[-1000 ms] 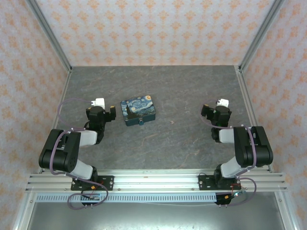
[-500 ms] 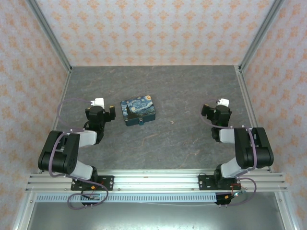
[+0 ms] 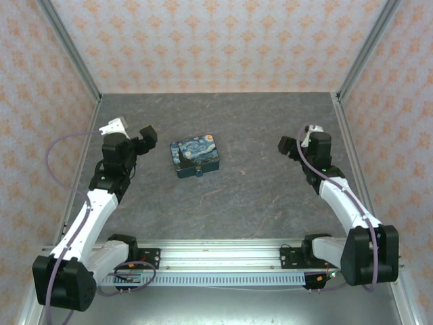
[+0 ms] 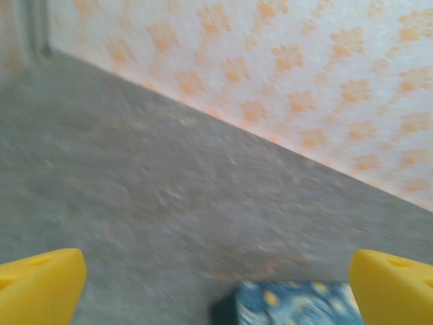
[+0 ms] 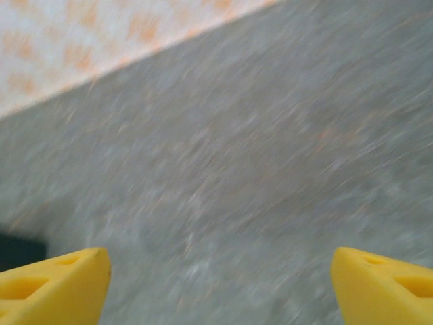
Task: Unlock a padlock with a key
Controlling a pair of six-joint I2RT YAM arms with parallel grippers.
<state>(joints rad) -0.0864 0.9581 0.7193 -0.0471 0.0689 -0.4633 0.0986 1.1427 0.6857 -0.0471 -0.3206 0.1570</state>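
Observation:
The padlock (image 3: 199, 174) is a tiny blue-green bit at the near edge of the painted night-sky tin box (image 3: 195, 154), mid-table. No key can be made out. My left gripper (image 3: 146, 135) hovers left of the box, open, its yellow fingertips (image 4: 40, 284) wide apart. Between them, in the blurred left wrist view, the left gripper (image 4: 216, 298) has a corner of the box (image 4: 298, 305) low down. My right gripper (image 3: 287, 145) hangs well to the right of the box, open. In the right wrist view the right gripper (image 5: 220, 291) has bare table between its fingertips (image 5: 389, 288).
The grey table (image 3: 257, 189) is bounded by patterned walls and metal posts (image 3: 67, 47) at the back corners. A rail (image 3: 223, 257) with both arm bases runs along the near edge. Bare floor lies between the box and the right gripper.
Both arms have unfolded from their tucked pose and stretched out over the table. The left gripper went up and to the left, the right one slightly farther back. The box has not moved.

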